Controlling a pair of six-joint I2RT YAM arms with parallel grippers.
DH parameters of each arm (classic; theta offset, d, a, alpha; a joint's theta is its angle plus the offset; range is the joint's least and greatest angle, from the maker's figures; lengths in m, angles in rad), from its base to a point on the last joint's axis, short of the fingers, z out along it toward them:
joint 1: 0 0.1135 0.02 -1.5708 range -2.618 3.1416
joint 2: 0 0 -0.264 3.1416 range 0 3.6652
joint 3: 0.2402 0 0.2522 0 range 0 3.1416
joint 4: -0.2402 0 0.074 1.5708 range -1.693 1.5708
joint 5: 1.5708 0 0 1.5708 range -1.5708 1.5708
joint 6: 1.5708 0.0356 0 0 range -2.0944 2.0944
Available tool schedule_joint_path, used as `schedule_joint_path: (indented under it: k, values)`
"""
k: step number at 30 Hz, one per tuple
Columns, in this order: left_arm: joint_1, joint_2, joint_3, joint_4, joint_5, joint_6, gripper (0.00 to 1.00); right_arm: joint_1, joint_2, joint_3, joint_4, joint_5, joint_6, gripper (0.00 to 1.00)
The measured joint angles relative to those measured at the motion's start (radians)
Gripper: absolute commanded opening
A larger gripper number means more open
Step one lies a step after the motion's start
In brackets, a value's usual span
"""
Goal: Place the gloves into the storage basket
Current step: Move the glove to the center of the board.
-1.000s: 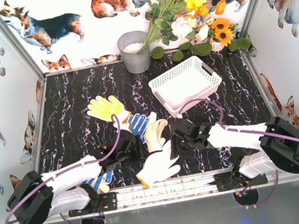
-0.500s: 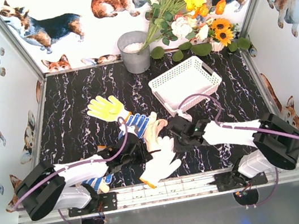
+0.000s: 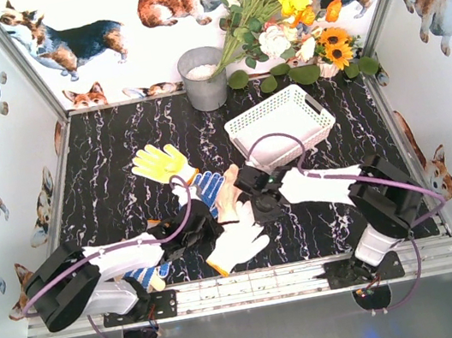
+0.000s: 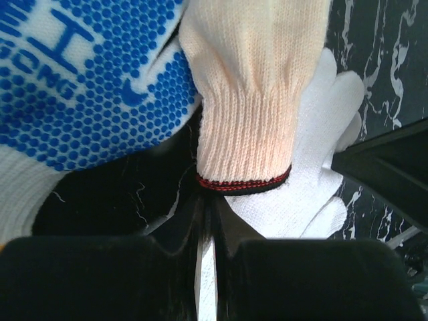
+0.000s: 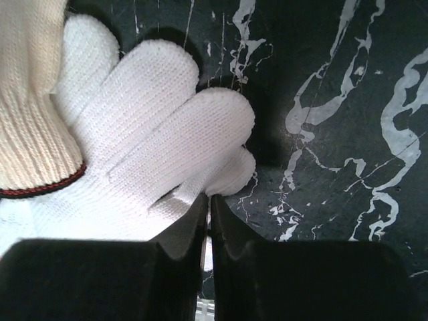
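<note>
A white glove [image 3: 237, 245] lies near the front edge, and a cream glove [image 3: 231, 198] rests with its cuff over it. My left gripper [image 3: 212, 226] is shut on the white glove's left edge, with white fabric [image 4: 206, 267] pinched between its jaws [image 4: 208, 200]. The cream glove's dark-red-trimmed cuff [image 4: 247, 134] sits just beyond them. My right gripper [image 3: 256, 213] is shut on the white glove [image 5: 154, 134] at a fingertip [image 5: 208, 199]. A blue dotted glove [image 3: 206, 186] lies beside the cream one, and a yellow glove [image 3: 160, 161] is further left. The storage basket [image 3: 319, 123] stands at the back right.
A grey metal bucket [image 3: 204, 79] and a bunch of flowers [image 3: 286, 11] stand at the back wall. Another blue dotted glove [image 3: 148, 276] peeks out from under my left arm near the front rail.
Both grippers have closed from open onto the white glove. The right arm swung left and forward towards the glove pile. The left gripper barely moved.
</note>
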Motion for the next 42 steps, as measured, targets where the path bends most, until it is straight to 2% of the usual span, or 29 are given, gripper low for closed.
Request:
schedule_joint_path:
  k: [3, 8, 15, 19, 26, 31, 36, 39, 42]
  values:
    - [0.025, -0.004, -0.001, 0.001, -0.001, 0.000, 0.00, 0.000, 0.047, 0.058, -0.058, -0.004, -0.032, 0.02]
    - [0.087, -0.016, -0.005, 0.013, 0.026, 0.001, 0.00, 0.000, 0.085, 0.111, -0.111, -0.010, -0.058, 0.08]
    - [0.177, -0.061, -0.005, 0.013, 0.066, 0.009, 0.00, 0.000, 0.065, 0.113, -0.051, 0.011, -0.067, 0.17]
    - [0.226, -0.141, -0.013, -0.020, 0.036, 0.010, 0.00, -0.008, -0.031, 0.106, 0.020, 0.046, -0.069, 0.28]
    - [0.238, -0.204, -0.050, -0.062, 0.034, -0.010, 0.00, -0.013, -0.291, 0.058, 0.031, 0.074, -0.064, 0.42]
    - [0.192, -0.243, -0.057, -0.094, 0.039, -0.050, 0.00, -0.013, -0.410, -0.055, 0.052, 0.046, -0.011, 0.52]
    - [0.058, -0.245, -0.062, -0.086, 0.011, -0.125, 0.00, -0.013, -0.497, -0.232, 0.131, -0.047, 0.076, 0.55]
    - [-0.028, -0.202, -0.063, -0.074, -0.005, -0.161, 0.09, -0.013, -0.502, -0.294, 0.152, -0.104, 0.119, 0.55]
    - [-0.064, -0.156, -0.061, -0.084, -0.019, -0.175, 0.15, -0.011, -0.500, -0.324, 0.171, -0.154, 0.155, 0.55]
